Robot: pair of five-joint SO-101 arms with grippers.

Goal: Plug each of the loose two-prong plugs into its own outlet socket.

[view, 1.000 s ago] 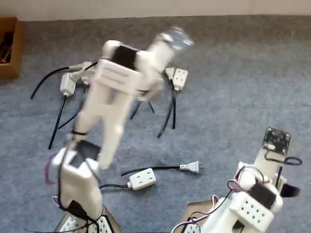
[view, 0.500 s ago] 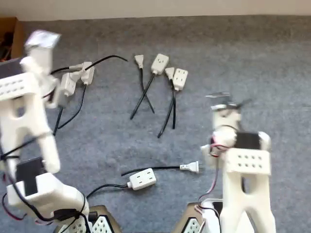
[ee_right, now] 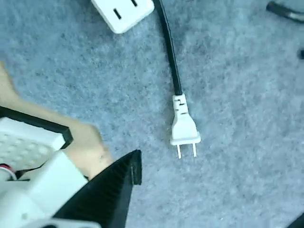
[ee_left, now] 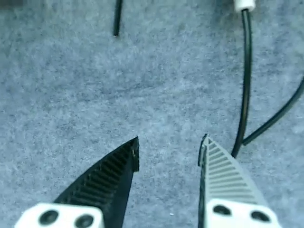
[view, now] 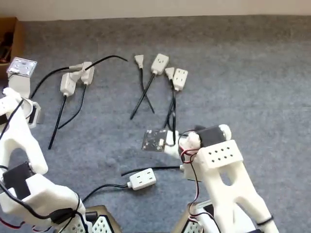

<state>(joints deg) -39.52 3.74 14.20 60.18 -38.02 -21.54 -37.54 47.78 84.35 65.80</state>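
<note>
**A:** Where is the left claw (ee_left: 170, 142)?

**B:** It hangs over the grey desk (ee_left: 71, 85). Its 2 fingers are parted and nothing is between them. A black cable (ee_left: 244, 85) runs just beside the pale finger.

**A:** And the right claw (ee_right: 216, 190)?

**B:** It is spread wide and holds nothing. The white two-prong plug (ee_right: 184, 130) lies flat on the desk near its black finger, not touching it.

**A:** And the socket?

**B:** A white outlet socket (ee_right: 122, 12) lies near that plug's cord with nothing plugged in. At the far side, another loose plug (view: 139, 60) rests beside a second socket (view: 160, 63), and the 2 are not joined.
</note>
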